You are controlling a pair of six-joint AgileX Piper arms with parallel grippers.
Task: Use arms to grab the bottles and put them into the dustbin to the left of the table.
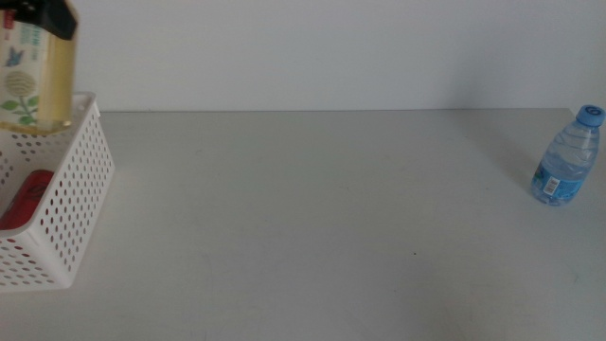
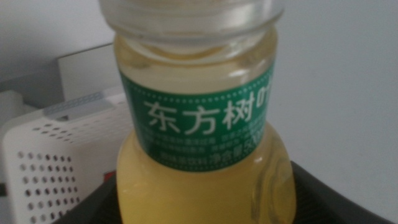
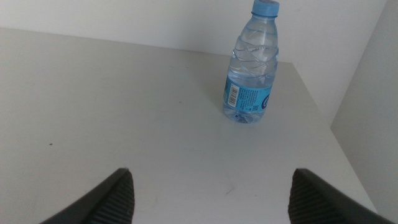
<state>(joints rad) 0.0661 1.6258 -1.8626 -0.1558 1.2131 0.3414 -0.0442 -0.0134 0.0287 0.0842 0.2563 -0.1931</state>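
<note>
The table [image 1: 312, 218], a wide off-white matte top, is seen running back to a pale wall. At its left edge the dustbin [image 1: 71, 204] is placed, a white basket with walls pierced by rows of round holes; in the left wrist view its perforated side [image 2: 43, 168] is seen behind the held bottle. Inside the dustbin a red can [image 1: 26, 197] is lying (only part of it is visible over the rim).

Above the dustbin's far corner the tea bottle [image 1: 36, 80] is held upright by the left gripper [image 1: 43, 17], of which only a dark part is seen at the top left. The bottle's pale-yellow liquid, green band with white characters and clear neck are shown close up in the left wrist view [image 2: 199, 124], with the dark jaws closed against its upper sides.

At the far right of the table the water bottle [image 1: 566, 156] is standing upright, small, clear and ribbed, with a blue cap and blue label [image 3: 252, 68]. The right gripper [image 3: 211, 193] is held near it but well apart, its jaws spread wide with nothing between them.
</note>
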